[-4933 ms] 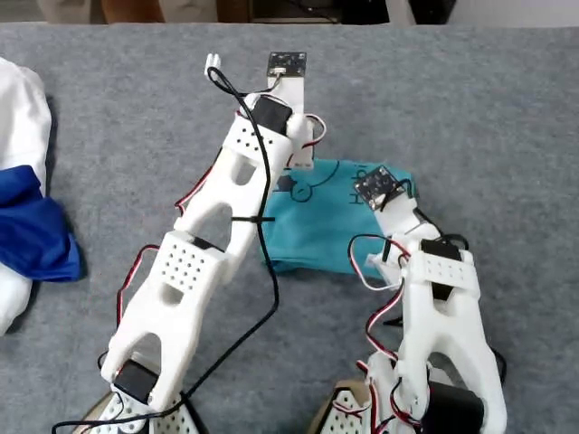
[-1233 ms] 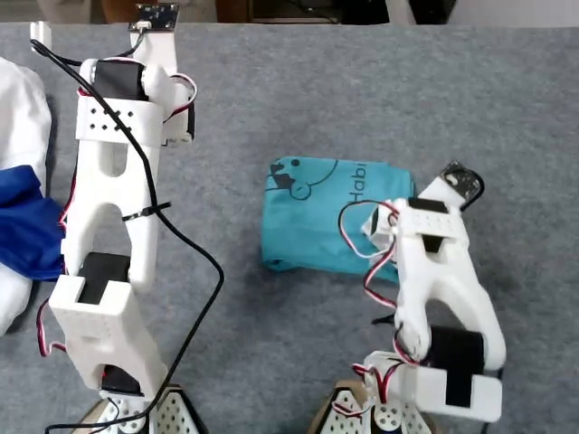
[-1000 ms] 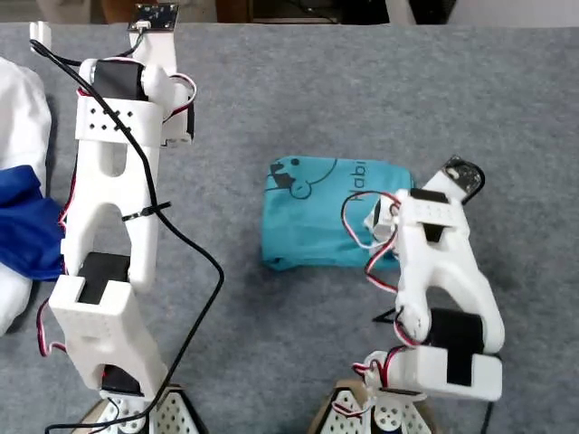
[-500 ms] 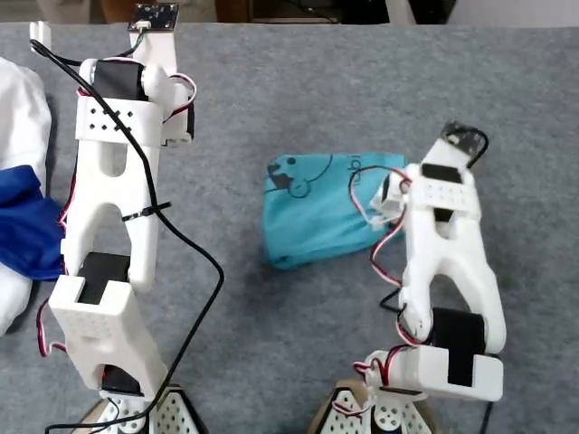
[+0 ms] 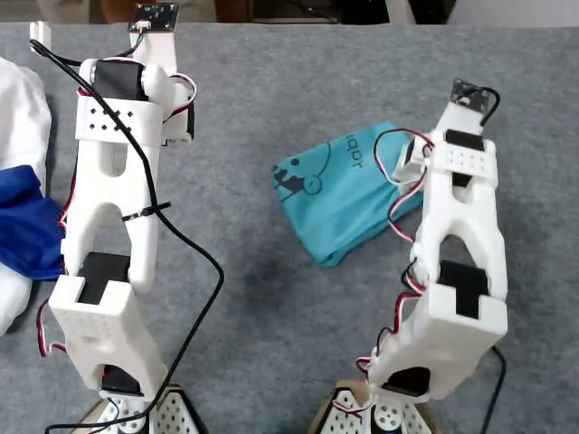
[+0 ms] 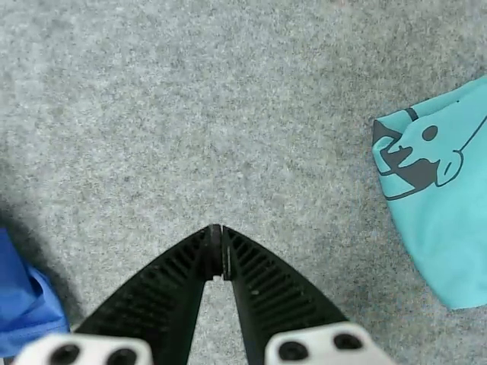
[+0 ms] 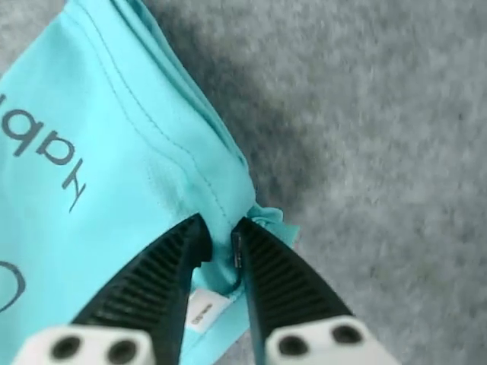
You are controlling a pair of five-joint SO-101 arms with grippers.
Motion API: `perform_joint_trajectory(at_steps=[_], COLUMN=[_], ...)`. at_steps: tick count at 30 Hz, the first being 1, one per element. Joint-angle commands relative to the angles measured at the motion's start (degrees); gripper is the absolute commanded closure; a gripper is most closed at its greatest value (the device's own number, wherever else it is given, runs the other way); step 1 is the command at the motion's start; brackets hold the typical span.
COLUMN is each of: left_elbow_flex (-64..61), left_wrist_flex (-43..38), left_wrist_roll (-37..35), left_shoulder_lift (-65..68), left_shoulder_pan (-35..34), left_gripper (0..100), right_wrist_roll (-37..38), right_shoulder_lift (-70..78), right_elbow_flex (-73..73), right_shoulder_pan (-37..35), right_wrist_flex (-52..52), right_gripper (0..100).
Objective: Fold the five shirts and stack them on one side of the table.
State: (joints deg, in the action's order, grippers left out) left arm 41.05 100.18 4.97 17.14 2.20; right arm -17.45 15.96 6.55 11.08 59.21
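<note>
Teal shirt [image 5: 348, 194] is folded into a small packet and lies tilted on the grey surface [image 5: 271, 81], a little right of the centre in the high view. Its printed side faces up, with a dark drawing near the left end. Your right arm [image 5: 457, 226] stretches along the right side of the frame, and its tip is at the upper right corner of the packet. In the right wrist view you see the right jaws pinching the hemmed edge of the teal shirt [image 7: 99, 175], just beside a small white label [image 7: 202, 310].

Your left arm [image 5: 113, 181] is stretched toward the upper left of the high view, well apart from the teal shirt. The left jaws are pressed together above bare surface [image 6: 190, 114] and hold nothing. At the left edge of the high view lie a white cloth [image 5: 18, 108] and a blue shirt [image 5: 32, 226], crumpled and touching each other.
</note>
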Motion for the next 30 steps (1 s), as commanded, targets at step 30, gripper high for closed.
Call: perform_joint_trajectory(at_steps=[30], left_elbow_flex=[-4.22], left_wrist_flex=[0.79], left_wrist_roll=[1.05], left_shoulder_lift=[-3.38], left_shoulder_pan=[-0.44], left_gripper=[98], right_wrist_roll=[-27.87], right_shoulder_lift=[1.54], right_elbow_flex=[-5.05], right_shoulder_pan=[-5.32], right_wrist_flex=[3.96], right_gripper=[73.5])
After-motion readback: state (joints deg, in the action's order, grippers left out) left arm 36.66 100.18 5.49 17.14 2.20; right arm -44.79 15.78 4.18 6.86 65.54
